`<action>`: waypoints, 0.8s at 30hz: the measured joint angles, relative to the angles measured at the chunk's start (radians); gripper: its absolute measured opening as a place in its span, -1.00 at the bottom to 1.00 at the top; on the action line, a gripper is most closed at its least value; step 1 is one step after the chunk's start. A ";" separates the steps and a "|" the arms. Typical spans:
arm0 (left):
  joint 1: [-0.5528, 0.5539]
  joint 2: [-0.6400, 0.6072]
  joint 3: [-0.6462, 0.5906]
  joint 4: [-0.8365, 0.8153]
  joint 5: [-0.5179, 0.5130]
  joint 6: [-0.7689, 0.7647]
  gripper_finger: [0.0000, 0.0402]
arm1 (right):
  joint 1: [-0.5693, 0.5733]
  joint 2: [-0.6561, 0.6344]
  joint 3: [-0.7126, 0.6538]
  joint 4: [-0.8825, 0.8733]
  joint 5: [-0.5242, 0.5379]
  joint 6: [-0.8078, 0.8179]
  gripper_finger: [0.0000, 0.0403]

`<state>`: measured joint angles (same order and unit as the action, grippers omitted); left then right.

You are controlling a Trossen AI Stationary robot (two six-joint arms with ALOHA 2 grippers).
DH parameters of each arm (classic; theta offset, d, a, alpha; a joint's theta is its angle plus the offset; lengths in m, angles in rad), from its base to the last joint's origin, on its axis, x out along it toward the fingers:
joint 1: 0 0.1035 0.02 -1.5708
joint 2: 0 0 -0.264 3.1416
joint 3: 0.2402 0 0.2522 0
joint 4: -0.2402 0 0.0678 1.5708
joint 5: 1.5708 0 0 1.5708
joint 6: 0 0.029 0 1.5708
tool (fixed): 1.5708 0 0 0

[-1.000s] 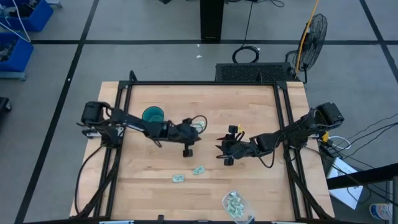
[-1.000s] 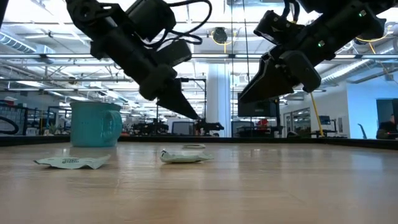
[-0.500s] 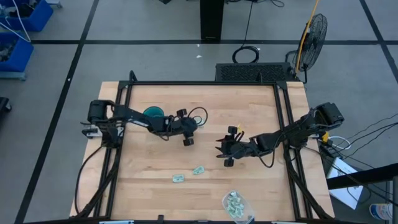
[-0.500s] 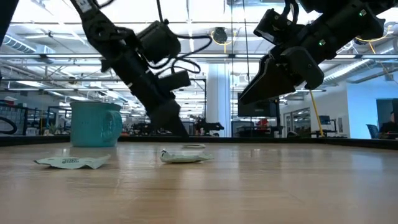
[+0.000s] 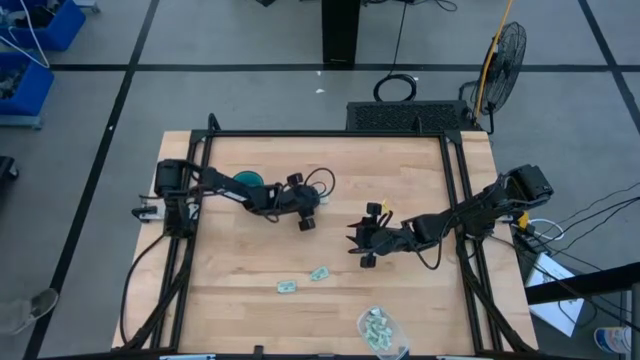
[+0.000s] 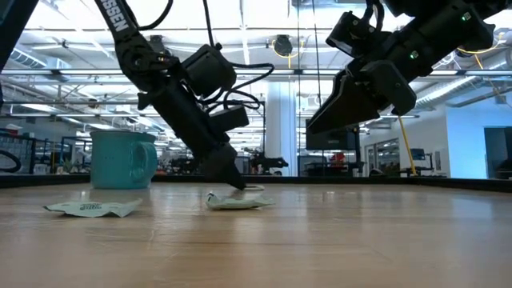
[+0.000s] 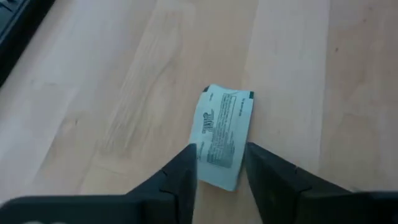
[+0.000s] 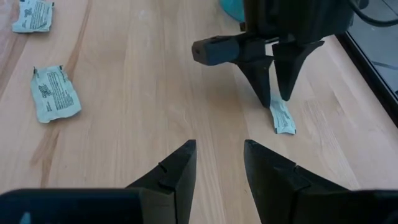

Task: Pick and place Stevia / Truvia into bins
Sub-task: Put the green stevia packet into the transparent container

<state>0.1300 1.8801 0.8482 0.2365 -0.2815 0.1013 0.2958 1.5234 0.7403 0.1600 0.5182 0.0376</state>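
Observation:
A pale green and white Stevia sachet (image 7: pixel 222 134) lies flat on the wood table, right of the teal mug (image 5: pixel 247 183). My left gripper (image 7: pixel 221 171) is down at the table, open, with one finger on each side of the sachet's near end; the right wrist view shows it (image 8: pixel 275 93) over that sachet (image 8: pixel 282 118). My right gripper (image 8: pixel 219 162) hangs open above the table's middle right (image 5: pixel 360 245), with nothing between its fingers. Two more sachets (image 5: pixel 287 287) (image 5: pixel 319 272) lie flat toward the near edge. The clear tub (image 5: pixel 380 330) at the near edge holds several sachets. My left gripper's fingers (image 7: pixel 186 168) come from above, slanting down, and stand on either side of the sachet's near end (image 7: pixel 219 177). The sachet lies flat on the table. Whether the fingers touch it I cannot tell.
A black frame (image 5: pixel 330 133) runs around the tabletop. The mug (image 6: pixel 122 160) stands at the far left, close behind my left arm. Bare wood lies between the two grippers and along the near left.
My left gripper has come down from above the table to the sachet beside the mug, moving a little toward the far edge, and has opened from shut. The sachets have not moved.

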 joint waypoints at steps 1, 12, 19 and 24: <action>0.005 0.000 0.000 -0.002 0.012 -0.002 -0.36 | 0.000 0.000 0.000 0.000 0.000 0.000 -0.35; 0.018 0.000 0.000 -0.007 0.073 -0.003 -0.96 | 0.000 0.000 0.000 0.000 0.000 0.000 -0.35; -0.018 0.000 0.000 0.012 0.075 -0.002 -0.98 | 0.000 0.000 0.000 0.000 0.000 0.000 -0.35; -0.058 -0.016 0.000 0.034 0.146 -0.010 -0.99 | 0.000 0.000 0.000 -0.001 0.000 0.000 -0.35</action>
<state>0.0723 1.8637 0.8482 0.2705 -0.1355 0.0912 0.2958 1.5234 0.7403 0.1593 0.5182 0.0372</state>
